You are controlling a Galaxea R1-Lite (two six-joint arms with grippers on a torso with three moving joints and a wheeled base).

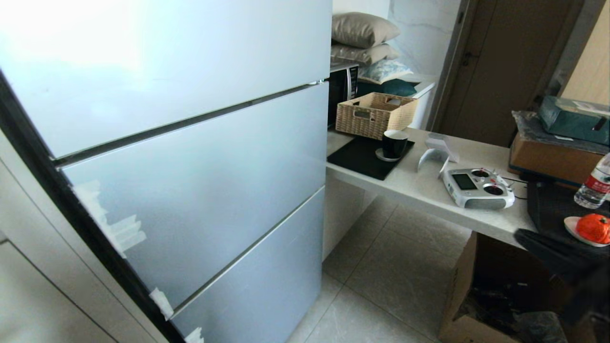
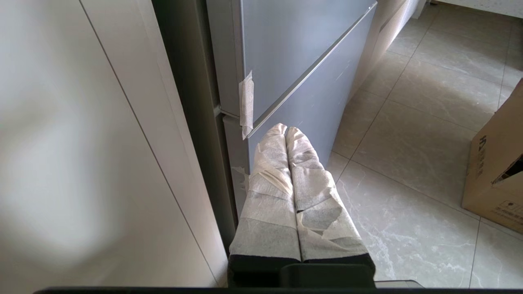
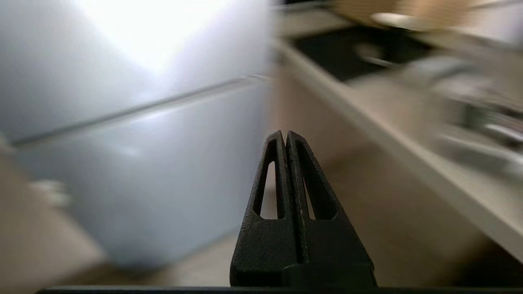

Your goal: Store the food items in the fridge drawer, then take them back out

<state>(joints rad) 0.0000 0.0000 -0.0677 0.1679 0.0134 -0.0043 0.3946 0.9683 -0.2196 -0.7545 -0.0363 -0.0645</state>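
Fridge (image 1: pixel 190 157) on the left, every door and drawer front flush and closed. Left gripper (image 2: pixel 286 130) hangs low by its bottom corner, taped fingers pressed together, holding nothing. Right gripper (image 3: pixel 284 133) is clamped tight too, empty, facing the fridge. Far right, the orange food item (image 1: pixel 593 227) sits on a plate (image 1: pixel 572 228) at the counter's (image 1: pixel 429 190) front edge.

You won't find any text you can actually read here. The cardboard box (image 2: pixel 496 179) by the floor carries dark printed marks on its side, and the water bottle (image 1: pixel 594 183) on the counter has a red label, but both are too small to make out.
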